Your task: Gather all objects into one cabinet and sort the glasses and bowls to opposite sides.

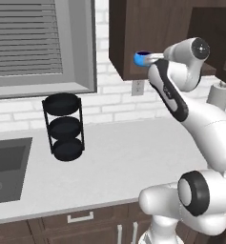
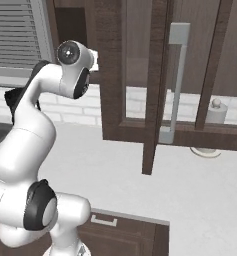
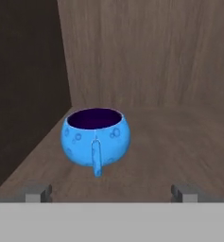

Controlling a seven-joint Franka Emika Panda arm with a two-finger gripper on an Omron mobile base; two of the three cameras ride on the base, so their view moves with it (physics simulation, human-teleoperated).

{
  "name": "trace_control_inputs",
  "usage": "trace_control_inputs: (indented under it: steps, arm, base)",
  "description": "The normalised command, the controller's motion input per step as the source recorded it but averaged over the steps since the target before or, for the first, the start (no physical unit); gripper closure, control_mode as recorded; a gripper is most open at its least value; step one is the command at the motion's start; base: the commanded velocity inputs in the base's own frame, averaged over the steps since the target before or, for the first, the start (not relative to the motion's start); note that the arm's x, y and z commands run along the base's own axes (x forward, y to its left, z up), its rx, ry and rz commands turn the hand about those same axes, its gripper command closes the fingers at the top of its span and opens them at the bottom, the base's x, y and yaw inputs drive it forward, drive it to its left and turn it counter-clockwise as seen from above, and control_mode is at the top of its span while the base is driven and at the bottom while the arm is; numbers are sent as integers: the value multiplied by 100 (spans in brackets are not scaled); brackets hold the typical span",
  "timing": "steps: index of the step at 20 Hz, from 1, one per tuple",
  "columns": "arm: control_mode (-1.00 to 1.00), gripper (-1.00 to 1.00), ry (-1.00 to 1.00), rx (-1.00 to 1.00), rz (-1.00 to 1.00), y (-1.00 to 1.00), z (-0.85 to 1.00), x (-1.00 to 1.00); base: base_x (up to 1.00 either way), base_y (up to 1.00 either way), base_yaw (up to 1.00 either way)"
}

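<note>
Gripper [image 3: 111, 193] of mine gapes fully open and empty, facing the blue bowl [image 3: 96, 137] on the cabinet shelf [image 3: 179, 146], bowl just ahead, handle pointing toward me.

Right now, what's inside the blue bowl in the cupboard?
The blue bowl sits on the cupboard shelf. Its inside looks dark purple near the rim, with nothing poking out. The bottom is hidden by its front wall.

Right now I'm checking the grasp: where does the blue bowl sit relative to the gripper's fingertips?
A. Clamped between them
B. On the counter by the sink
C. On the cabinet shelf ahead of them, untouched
C: the blue bowl stands upright on the cabinet shelf, beyond the open gripper.
</note>
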Motion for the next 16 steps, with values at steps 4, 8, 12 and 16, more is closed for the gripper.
trace_control_inputs:
  steps: [4, 8, 12, 16]
  arm:
    - [-100, -100, 6, 0, 0, 1, 0, 35]
    - [-100, -100, 5, 0, 0, 8, 0, 21]
    - [-100, -100, 5, 0, 0, 8, 0, 20]
    - [-100, -100, 5, 0, 0, 11, -1, 18]
  base:
    - [0, 0, 0]
    - [0, 0, 0]
    - [0, 0, 0]
    - [0, 0, 0]
